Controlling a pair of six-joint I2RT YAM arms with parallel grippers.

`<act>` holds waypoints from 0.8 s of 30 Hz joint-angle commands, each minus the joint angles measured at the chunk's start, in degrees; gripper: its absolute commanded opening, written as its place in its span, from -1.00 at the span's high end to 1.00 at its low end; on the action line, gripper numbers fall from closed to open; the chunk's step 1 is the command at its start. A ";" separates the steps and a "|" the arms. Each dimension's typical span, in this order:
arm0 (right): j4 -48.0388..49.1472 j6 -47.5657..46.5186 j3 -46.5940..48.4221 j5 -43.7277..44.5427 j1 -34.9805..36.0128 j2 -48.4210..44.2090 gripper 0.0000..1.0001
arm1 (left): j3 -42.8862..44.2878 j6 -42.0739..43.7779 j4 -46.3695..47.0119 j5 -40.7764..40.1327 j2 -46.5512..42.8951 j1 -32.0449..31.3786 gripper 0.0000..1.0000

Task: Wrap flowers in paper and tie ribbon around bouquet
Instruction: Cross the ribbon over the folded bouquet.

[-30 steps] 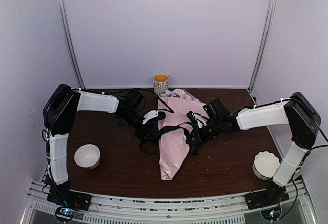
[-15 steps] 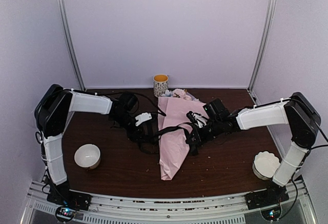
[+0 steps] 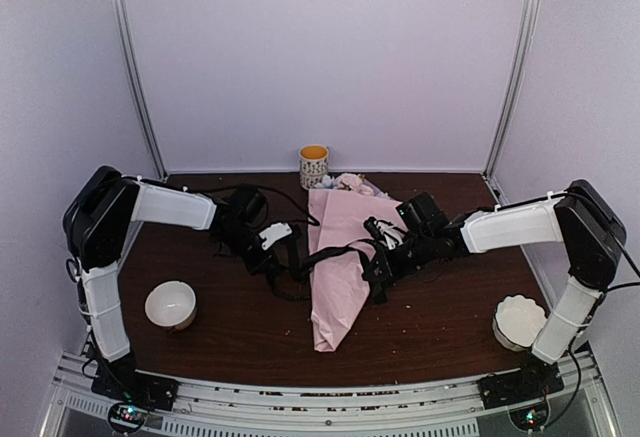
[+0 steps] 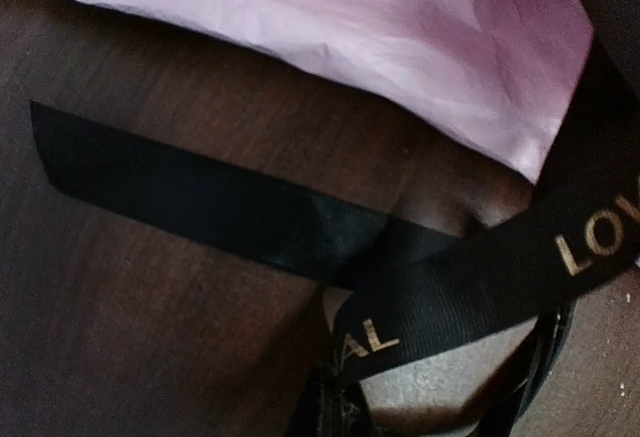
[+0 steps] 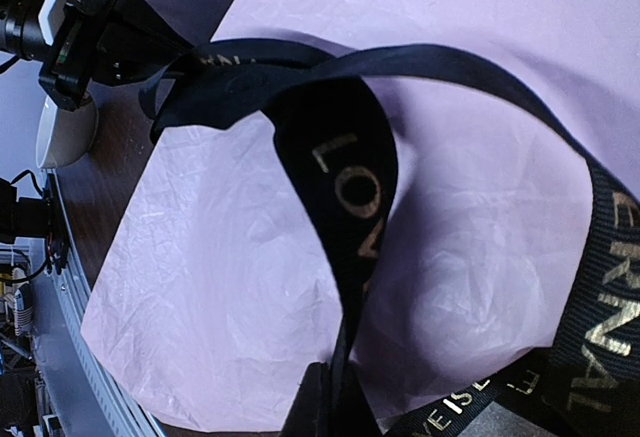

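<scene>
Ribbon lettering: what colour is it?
Gold on the black ribbon, clearest in the right wrist view.

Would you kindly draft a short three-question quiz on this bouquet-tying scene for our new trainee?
1. True or false: the bouquet lies with its wide end toward the near edge of the table.
2. What stands at the far edge of the table, behind the bouquet? A) a mug B) a pair of scissors C) a spray bottle
3. Fill in: the ribbon is black with ___ lettering.
Key: 1 false, since its pointed tip is the end that faces the near edge; 2 A; 3 gold.
</scene>
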 commanded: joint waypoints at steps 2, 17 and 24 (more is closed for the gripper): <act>-0.03 -0.28 1.06 -0.12 -0.39 -0.07 1.00 | -8.58 -5.10 9.43 4.29 -8.81 -0.97 1.00; 1.82 3.27 0.96 2.49 -2.02 1.34 1.00 | -4.59 0.08 8.63 6.39 -10.58 -23.03 0.95; 2.04 3.62 0.94 2.62 -2.38 1.10 1.00 | -2.28 4.91 3.63 -0.29 -12.22 -25.57 -0.08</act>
